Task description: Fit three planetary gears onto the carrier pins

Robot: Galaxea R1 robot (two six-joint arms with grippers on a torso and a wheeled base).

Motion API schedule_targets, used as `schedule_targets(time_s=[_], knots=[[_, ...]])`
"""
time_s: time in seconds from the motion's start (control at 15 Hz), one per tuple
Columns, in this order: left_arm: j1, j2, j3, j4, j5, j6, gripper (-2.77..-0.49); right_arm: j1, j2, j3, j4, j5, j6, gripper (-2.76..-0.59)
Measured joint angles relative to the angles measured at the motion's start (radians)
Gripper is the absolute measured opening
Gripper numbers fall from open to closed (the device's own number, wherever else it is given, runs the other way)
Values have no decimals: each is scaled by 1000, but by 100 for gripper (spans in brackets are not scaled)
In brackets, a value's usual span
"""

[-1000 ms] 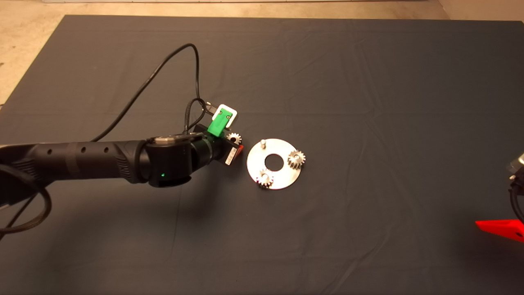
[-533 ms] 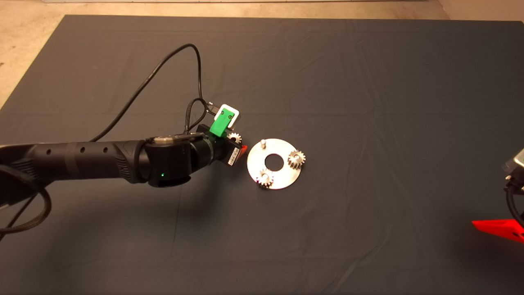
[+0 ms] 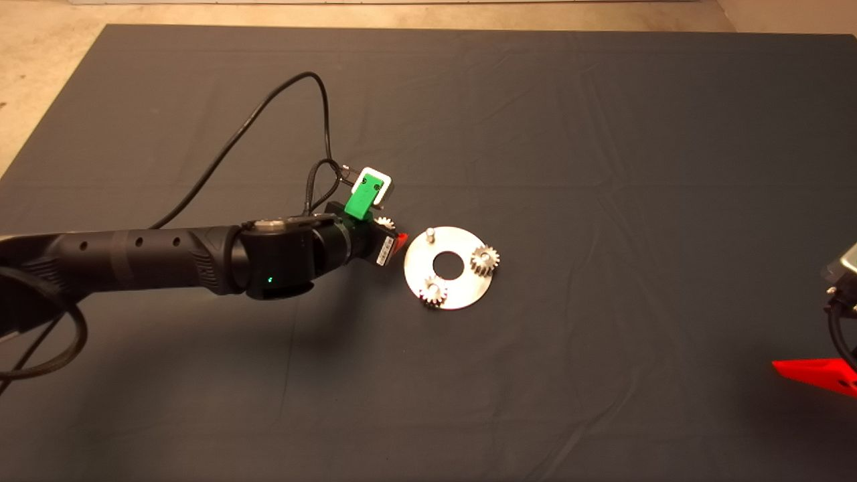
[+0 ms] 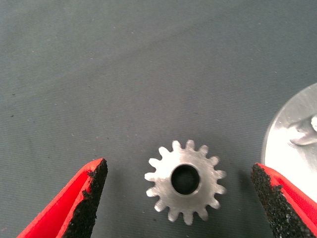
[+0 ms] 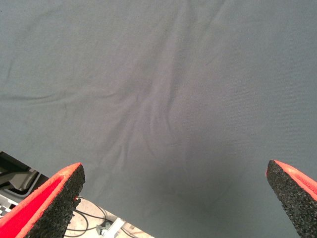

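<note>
Left pincer (image 4: 178,198) advanced, straddling loose gear (image 4: 184,180) beside disc (image 4: 292,144).

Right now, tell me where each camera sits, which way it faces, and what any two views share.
Head view: overhead, looking down at the mat; left gripper beside the disc, right gripper parked lower right.
Left wrist view: looks down between open fingers at a loose gear.
Right wrist view: open fingers over bare mat.
Shared: head and left wrist views both show the gear and disc.
</note>
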Motion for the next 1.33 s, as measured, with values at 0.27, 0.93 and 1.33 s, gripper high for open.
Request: schedule_targets(time_s=[0.27, 0.93, 1.33], knots=[[0, 0, 0, 0, -7, 0, -122, 0, -1, 0, 0, 0, 0, -62], [5, 0, 0, -3, -36, -14, -122, 0, -2, 0, 0, 0, 0, -62], [33, -1, 0, -3, -59, -15, -122, 0, -2, 0, 0, 0, 0, -62]])
